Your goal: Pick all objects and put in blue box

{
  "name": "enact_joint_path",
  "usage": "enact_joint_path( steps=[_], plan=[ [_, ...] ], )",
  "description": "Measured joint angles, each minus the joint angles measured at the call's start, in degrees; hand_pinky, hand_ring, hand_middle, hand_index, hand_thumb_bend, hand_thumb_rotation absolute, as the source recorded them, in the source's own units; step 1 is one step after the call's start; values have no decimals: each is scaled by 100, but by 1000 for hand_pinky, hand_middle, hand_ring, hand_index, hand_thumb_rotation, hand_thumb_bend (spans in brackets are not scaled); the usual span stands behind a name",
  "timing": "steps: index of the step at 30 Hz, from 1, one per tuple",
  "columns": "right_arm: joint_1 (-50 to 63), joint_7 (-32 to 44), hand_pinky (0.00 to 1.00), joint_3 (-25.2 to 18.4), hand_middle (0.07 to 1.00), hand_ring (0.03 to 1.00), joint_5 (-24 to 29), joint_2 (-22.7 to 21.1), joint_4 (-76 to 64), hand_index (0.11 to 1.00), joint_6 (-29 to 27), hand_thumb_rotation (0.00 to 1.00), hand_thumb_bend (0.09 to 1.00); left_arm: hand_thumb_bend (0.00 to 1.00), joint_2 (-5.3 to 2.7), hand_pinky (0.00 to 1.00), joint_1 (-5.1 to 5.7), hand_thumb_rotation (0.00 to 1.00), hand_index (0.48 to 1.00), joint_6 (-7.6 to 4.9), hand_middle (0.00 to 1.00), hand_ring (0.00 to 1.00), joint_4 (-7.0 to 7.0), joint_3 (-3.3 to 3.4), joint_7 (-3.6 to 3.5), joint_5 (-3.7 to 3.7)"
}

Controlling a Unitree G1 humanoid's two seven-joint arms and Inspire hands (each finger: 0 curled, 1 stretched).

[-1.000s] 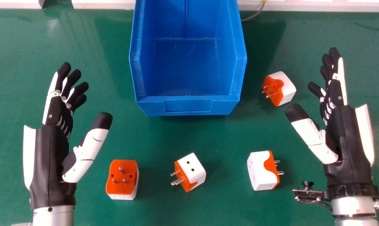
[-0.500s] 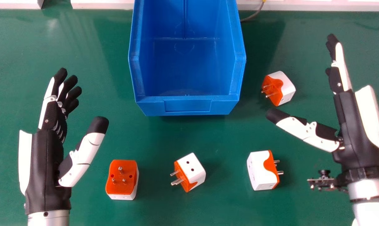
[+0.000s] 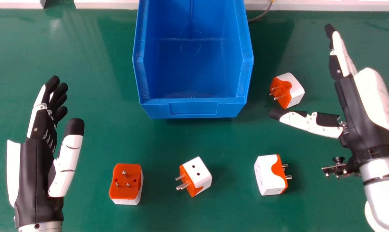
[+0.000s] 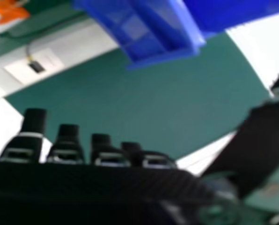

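A green table (image 3: 168,138) was bordered at its far side by a white ledge (image 3: 101,4). On it were set the blue box (image 3: 194,109), one orange-and-white adapter (image 3: 288,91) right of it, and three adapters (image 3: 197,175) nearer the robot. The left hand (image 3: 36,174) and right hand (image 3: 358,109) were held wide, fingers extended. In the head view, adapter pins (image 3: 183,186) were shown; in the right hand view, a cable's black end (image 4: 36,67).

The head view looks from above, forward and down, on the table (image 3: 226,209) until its far edge. From the right hand (image 3: 358,112), close behind its fingers, the other view faces the table aslant. Both share the blue box (image 3: 194,111).
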Motion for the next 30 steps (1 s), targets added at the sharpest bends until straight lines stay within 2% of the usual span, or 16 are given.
enact_joint_path(
  steps=[5, 14, 16, 19, 21, 27, 30],
  plan=[
    [-264, 98, 837, 146, 1000, 960, -171, -223, 215, 994, 185, 463, 676, 599, 0, 898, 18, 904, 927, -3, 919, 918, -15, -3, -14, -5],
    [-861, 253, 818, 538, 990, 948, -449, -562, 974, 975, 427, 463, 656, 559, 2, 899, 30, 898, 934, -22, 922, 914, -17, -7, -137, -129],
    [-978, 271, 817, 591, 989, 947, -464, -615, 1132, 974, 430, 468, 651, 553, 1, 902, 45, 898, 936, -22, 924, 916, -21, -8, -151, -167],
    [-1159, 284, 812, 665, 985, 944, -474, -719, 1352, 970, 419, 465, 642, 553, 1, 906, 64, 898, 939, -20, 925, 917, -38, -4, -147, -174],
    [-1290, 299, 806, 745, 982, 940, -492, -817, 1537, 968, 412, 462, 634, 555, 3, 911, 61, 898, 941, -22, 927, 919, -39, -3, -181, -209],
    [-1609, 475, 817, 837, 983, 944, -496, -965, 1945, 970, 438, 463, 622, 548, 5, 915, 61, 898, 945, -20, 928, 920, -48, -2, -214, -216],
    [-1776, 512, 814, 880, 979, 940, -497, -1022, 2106, 965, 439, 455, 618, 544, 7, 921, 45, 897, 944, -22, 927, 921, -48, -4, -252, -221]
  ],
)
